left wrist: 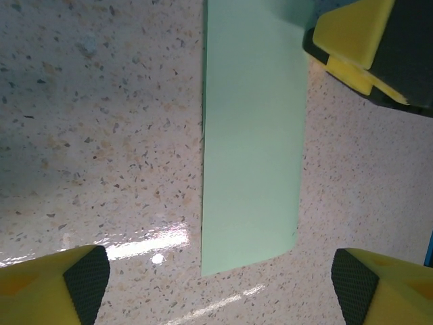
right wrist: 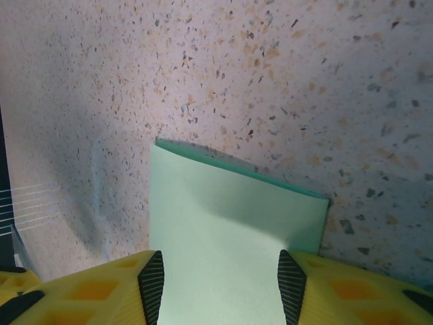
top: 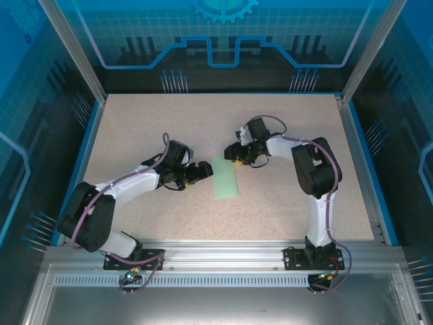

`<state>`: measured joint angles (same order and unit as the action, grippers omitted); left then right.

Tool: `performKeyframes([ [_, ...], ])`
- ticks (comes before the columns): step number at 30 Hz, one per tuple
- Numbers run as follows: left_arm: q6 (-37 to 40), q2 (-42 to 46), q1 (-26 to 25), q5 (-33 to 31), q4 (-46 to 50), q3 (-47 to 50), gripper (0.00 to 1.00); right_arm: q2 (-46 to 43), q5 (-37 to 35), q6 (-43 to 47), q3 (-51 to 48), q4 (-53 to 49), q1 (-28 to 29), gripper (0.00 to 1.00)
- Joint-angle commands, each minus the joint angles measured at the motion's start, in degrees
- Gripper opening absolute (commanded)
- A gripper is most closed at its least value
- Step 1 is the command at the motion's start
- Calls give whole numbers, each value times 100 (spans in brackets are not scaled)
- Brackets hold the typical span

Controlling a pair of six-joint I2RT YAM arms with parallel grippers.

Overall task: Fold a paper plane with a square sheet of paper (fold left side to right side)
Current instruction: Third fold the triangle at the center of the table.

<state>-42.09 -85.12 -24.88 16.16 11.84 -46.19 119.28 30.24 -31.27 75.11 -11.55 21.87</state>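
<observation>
The left claw [top: 203, 169] hangs wide open just beside the square sheet of paper [top: 225, 178]. The sheet lies folded in half lengthwise, mid-table [top: 135, 128]. The right claw [right wrist: 220, 284], half-open, straddles its far end. Creasing seems underway; nose corners probably come next.

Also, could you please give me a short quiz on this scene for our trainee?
1. True or false: the green paper lies on the table as a full unfolded square.
2. How do the jaws of the left tool stand?
3. Which tool sits at the paper's far end? A. left tool B. right tool C. neither
Key: 1 false, it is a narrow folded strip; 2 open; 3 B.
</observation>
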Motion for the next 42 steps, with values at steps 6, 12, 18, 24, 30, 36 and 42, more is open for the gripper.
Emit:
performKeyframes([
  [6, -59, -715, -8, 507, -275, -533, 81, 192, -171, 272, 48, -423, 54, 51],
  [12, -62, -1155, -92, 544, -274, -799, 72, 173, -115, 253, -10, -396, 55, 51],
  [18, -103, -1508, -214, 623, -283, -968, 72, 157, -109, 236, -66, -370, 54, 51],
  [24, -180, -1720, -338, 692, -395, -1050, 67, 150, -84, 218, -76, -339, 60, 51],
  [30, -382, -1859, -434, 808, -665, -1017, 60, 148, -53, 198, -84, -313, 49, 51],
  [36, -652, -1731, -436, 749, -974, -705, 52, 148, -46, 191, -76, -304, 62, 51],
  [42, -737, -1530, -438, 646, -1027, -467, 38, 130, -62, 207, -84, -306, 61, 51],
])
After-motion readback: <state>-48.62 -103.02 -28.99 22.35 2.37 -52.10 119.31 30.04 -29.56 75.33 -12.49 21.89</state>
